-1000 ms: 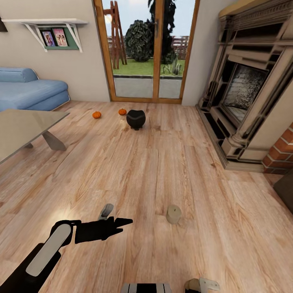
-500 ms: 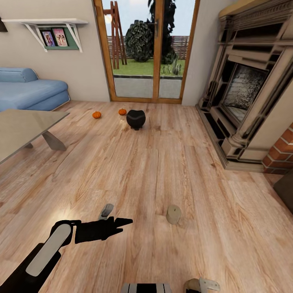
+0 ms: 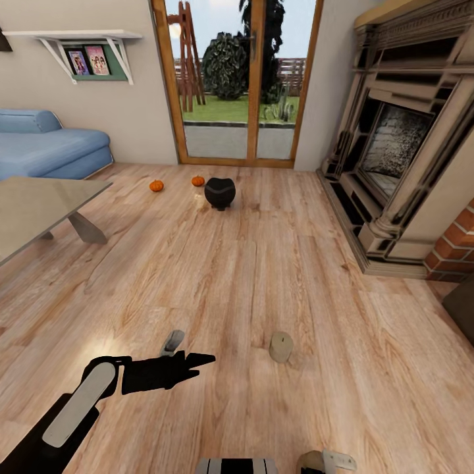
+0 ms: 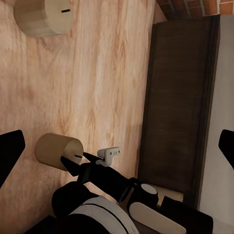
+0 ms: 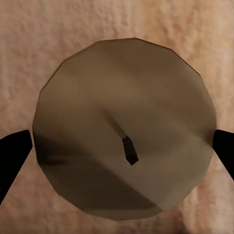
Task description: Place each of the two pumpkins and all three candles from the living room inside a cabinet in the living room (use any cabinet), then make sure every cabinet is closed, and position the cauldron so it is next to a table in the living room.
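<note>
Holding dead still over the last second: no shift in either arm, nothing nudged, same head framing; reads as a pause just ahead of a right-hand grasp, with nothing stowed yet.

Starting at the left: grey table (image 3: 39, 210) low in front of the blue sofa (image 3: 39, 141), well apart from the cauldron (image 3: 220, 193), leaving that part of the job seemingly untouched.

Next, left gripper (image 3: 191, 361) hovering above bare wooden floor (image 3: 131, 283); fingers spread wide in the left wrist view, holding nothing.

Farther back, toward the glass door (image 3: 240, 79): left pumpkin (image 3: 156, 186) and right pumpkin (image 3: 197, 181) on the boards; just below the second, far candle (image 3: 199, 199), pale and upright, close beside the cauldron, touching or not impossible to tell.

Right of centre and much nearer: near candle (image 3: 281, 347) standing alone on the floor.

At the lower edge: right gripper (image 5: 119, 153) poised straight over the third candle (image 5: 124, 129); black fingertips (image 5: 12, 156) wide apart, flanking it on both sides, not yet clamped.

Likely next call: lowering a touch and closing squarely, guarding against a roll or tip from an off-centre pinch.

Far right, past the fireplace (image 3: 395, 145): dark-brown cabinet (image 4: 180, 97) close by; drawer state not readable from here, probably needing one pulled open before any drop-off.
</note>
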